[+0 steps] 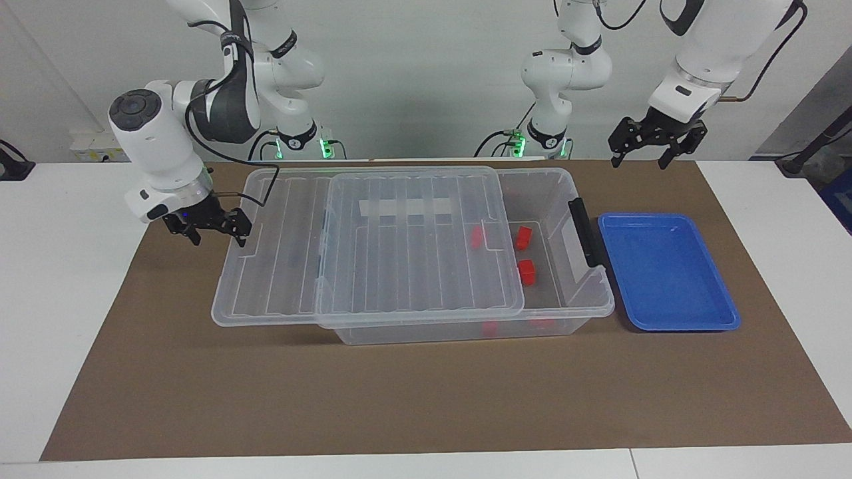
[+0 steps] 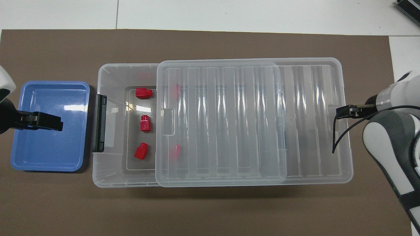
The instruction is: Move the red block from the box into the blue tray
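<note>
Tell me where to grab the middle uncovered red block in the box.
Take the middle red block by its two flat sides, coming straight down through the gap left by the slid-back lid. It lies clear of the box walls and its neighbours.
</note>
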`<move>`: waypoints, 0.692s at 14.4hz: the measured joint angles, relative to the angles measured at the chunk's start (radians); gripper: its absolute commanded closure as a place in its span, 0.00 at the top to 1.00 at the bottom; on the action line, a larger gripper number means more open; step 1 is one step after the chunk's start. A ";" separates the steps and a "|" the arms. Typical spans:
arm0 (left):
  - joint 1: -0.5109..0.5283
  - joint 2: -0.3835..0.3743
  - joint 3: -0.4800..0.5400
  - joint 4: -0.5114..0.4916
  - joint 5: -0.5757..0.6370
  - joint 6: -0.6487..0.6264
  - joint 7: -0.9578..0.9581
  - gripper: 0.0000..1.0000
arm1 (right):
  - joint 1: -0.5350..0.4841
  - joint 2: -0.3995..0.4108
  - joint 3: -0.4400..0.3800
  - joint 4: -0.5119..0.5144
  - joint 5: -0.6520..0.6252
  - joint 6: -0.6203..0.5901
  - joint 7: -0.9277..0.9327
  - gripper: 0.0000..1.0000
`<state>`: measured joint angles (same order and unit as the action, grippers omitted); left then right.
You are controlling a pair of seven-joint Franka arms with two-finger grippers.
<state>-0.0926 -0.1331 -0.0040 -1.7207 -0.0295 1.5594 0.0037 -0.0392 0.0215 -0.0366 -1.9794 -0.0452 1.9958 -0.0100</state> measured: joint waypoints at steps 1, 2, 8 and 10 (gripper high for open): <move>0.000 0.000 0.000 0.000 0.000 0.000 0.000 1.00 | -0.004 0.000 0.000 0.000 0.000 0.000 -0.002 1.00; 0.000 0.000 0.000 0.000 0.000 0.000 0.000 1.00 | -0.006 0.000 0.000 0.000 0.000 -0.001 -0.003 1.00; 0.000 0.000 0.000 0.000 0.000 -0.001 -0.001 1.00 | -0.013 0.000 0.000 0.001 -0.009 -0.004 -0.005 1.00; 0.000 0.000 -0.001 0.000 0.000 -0.001 -0.001 1.00 | -0.015 -0.001 0.000 0.001 -0.013 -0.005 -0.016 1.00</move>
<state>-0.0926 -0.1331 -0.0046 -1.7207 -0.0295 1.5583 0.0029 -0.0547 0.0210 -0.0367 -1.9783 -0.0582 1.9910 -0.0262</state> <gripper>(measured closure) 0.000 0.000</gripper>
